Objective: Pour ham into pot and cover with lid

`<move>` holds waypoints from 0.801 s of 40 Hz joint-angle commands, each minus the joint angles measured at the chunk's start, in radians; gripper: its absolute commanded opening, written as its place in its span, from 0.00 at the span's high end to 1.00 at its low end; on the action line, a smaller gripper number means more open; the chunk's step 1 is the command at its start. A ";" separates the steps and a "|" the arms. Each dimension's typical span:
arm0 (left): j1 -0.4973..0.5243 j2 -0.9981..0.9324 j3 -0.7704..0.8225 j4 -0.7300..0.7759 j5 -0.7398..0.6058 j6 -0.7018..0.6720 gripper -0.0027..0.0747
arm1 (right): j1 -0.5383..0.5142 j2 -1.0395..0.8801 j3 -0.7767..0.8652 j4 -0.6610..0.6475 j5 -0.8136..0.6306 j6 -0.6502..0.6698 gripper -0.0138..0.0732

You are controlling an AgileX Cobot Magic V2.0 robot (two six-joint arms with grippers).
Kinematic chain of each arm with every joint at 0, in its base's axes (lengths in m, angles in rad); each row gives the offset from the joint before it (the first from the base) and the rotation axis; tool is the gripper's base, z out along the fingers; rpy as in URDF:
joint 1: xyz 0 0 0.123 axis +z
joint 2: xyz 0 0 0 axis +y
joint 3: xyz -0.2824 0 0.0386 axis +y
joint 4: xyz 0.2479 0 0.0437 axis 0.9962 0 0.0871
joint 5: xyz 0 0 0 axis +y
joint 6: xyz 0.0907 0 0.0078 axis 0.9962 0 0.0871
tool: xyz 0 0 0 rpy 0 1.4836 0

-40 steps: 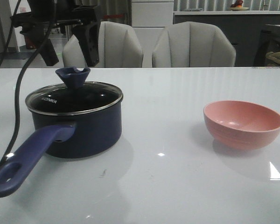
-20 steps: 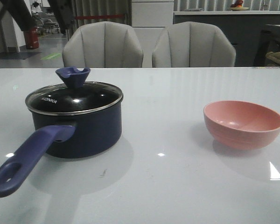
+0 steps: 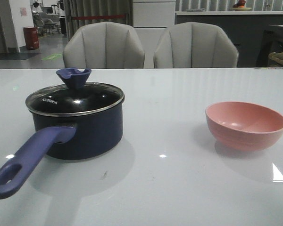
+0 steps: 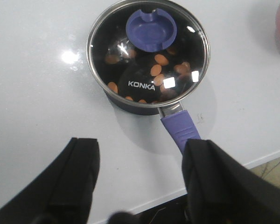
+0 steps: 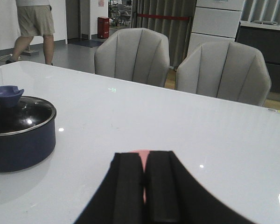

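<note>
A: Where now, the pot (image 3: 78, 127)?

B: Standing on the white table (image 3: 179, 188), left of centre in the front view, long purple-blue handle (image 3: 28, 157) angled toward the near left edge.

A: And the lid (image 3: 75, 98)?

B: Seated level on the pot's rim, blue knob (image 3: 73, 76) upright, "KONKA" lettering facing forward.

A: Any sign of the ham (image 4: 155, 70)?

B: Visible from the left wrist view only, through the glass: small orange slices scattered over the black inside of the pot.

A: Left gripper (image 4: 140, 172)?

B: High above the pot, fingers (image 4: 77, 172) spread wide, nothing between them, well clear of lid and handle.

A: Right gripper (image 5: 145, 186)?

B: Fingers (image 5: 128, 186) pressed almost together, only a thin slit left; holding nothing. Beyond the tips, a sliver of the pink bowl (image 3: 245, 124).

A: The bowl itself?

B: Upright on the table's right side, well apart from the pot, no contents showing in the front view.

A: Background?

B: Two grey chairs (image 3: 104, 44) behind the far table edge.
</note>
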 commanded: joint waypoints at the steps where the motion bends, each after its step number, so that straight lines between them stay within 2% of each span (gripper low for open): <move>1: -0.006 -0.132 0.058 0.002 -0.098 -0.003 0.44 | -0.001 0.011 -0.028 0.006 -0.077 -0.008 0.65; 12: -0.006 -0.429 0.273 0.002 -0.166 -0.003 0.44 | -0.001 0.011 -0.028 0.006 -0.077 -0.008 0.65; 27: -0.006 -0.852 0.562 -0.013 -0.343 -0.003 0.45 | -0.001 0.011 -0.028 0.006 -0.077 -0.008 0.65; 30: -0.006 -0.940 0.609 -0.007 -0.389 -0.003 0.48 | -0.001 0.011 -0.028 0.006 -0.077 -0.008 0.65; 32: -0.006 -0.985 0.636 0.003 -0.413 -0.003 0.55 | -0.001 0.011 -0.028 0.006 -0.077 -0.008 0.65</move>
